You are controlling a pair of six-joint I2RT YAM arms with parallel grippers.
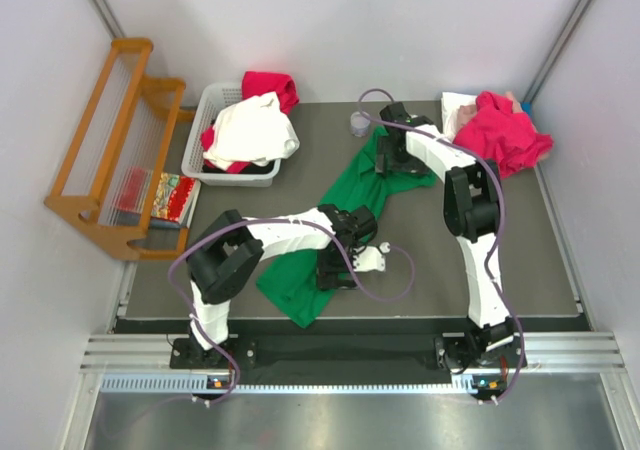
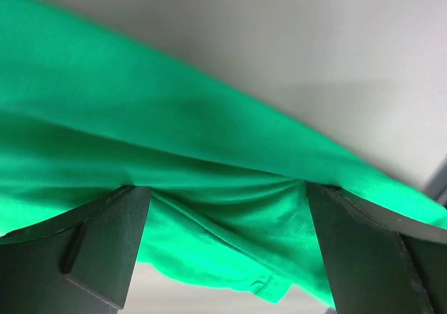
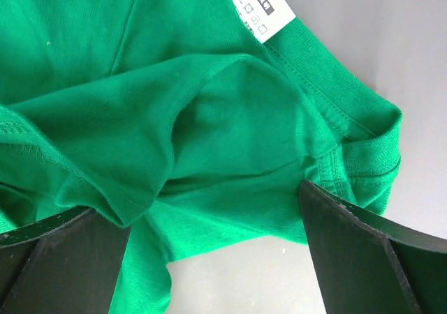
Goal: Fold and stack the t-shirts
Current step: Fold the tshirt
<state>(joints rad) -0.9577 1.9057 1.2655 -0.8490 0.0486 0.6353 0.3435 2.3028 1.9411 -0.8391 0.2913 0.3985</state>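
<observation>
Green t-shirt (image 1: 368, 185) diagonal, collar (image 3: 335, 77) far-right

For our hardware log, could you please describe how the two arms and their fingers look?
Both the left arm and right arm have white links with bulky black joint housings. Lilac-grey cables loop loosely along each. The fingers are plain, flat, matte-black wedge-shaped plates.

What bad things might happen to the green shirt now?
1. The green t-shirt lies bunched in folds under the right gripper, so a grab there may catch extra layers and fold crooked.
2. The left gripper stands open around the cloth; it might slip out if lifted.
3. The small clear container near the right gripper could get knocked over.
</observation>
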